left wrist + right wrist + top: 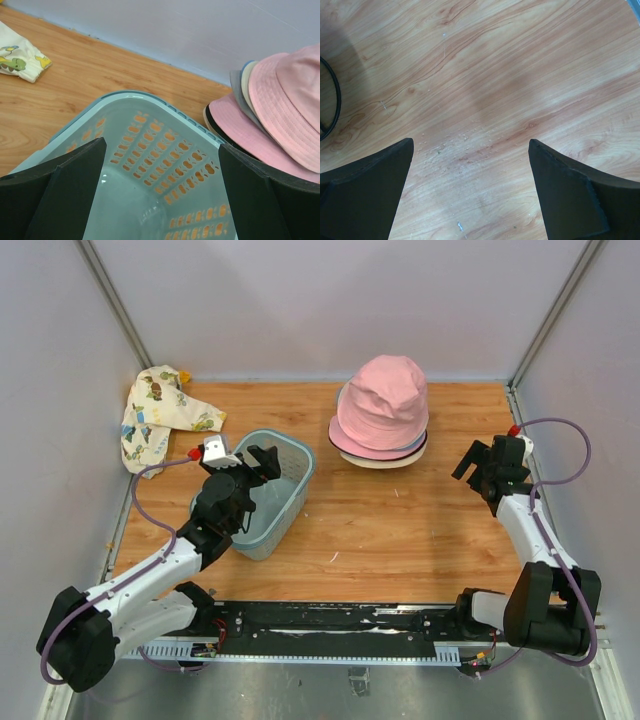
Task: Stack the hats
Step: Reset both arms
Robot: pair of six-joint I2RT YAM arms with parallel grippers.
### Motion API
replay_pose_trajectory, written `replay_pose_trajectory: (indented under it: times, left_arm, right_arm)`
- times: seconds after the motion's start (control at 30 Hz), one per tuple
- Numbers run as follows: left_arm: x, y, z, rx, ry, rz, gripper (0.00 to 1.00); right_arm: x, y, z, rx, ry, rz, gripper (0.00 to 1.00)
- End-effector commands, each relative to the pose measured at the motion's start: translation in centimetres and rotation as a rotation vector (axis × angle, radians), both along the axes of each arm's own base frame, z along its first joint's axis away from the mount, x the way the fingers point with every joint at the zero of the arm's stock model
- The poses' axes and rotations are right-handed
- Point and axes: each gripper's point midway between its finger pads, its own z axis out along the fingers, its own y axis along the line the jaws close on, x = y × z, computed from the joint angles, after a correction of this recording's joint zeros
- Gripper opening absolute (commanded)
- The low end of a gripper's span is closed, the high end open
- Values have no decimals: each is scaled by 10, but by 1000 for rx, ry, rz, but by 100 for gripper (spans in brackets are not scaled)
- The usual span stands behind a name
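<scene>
Several hats lie stacked in one pile at the back middle of the table, a pink hat (384, 400) on top, with grey, cream and dark brims showing under it. The pile also shows at the right of the left wrist view (280, 110). My left gripper (262, 466) is open and empty, hovering over the blue-grey mesh basket (290, 502), whose inside fills the left wrist view (150, 165). My right gripper (478, 466) is open and empty, to the right of the pile, over bare wood (470, 145).
A cream cloth with cartoon prints (158, 415) lies bunched at the back left corner, its edge in the left wrist view (20, 57). Grey walls close the table on three sides. A thin black cable loop shows at the left of the right wrist view.
</scene>
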Motion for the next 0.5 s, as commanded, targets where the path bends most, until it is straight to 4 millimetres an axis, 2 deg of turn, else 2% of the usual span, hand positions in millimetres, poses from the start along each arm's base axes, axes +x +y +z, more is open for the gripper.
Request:
replay_pose_trajectory:
  times: [0.0,0.47]
  left_arm:
    - [-1,-2,5,-14,-28,7,100]
    - [-2,-2,0,-6,-18,9,100]
  right_arm:
    - [4,2,8,9,-21,-3,99]
    - [4,4,7,17,-21,0,98]
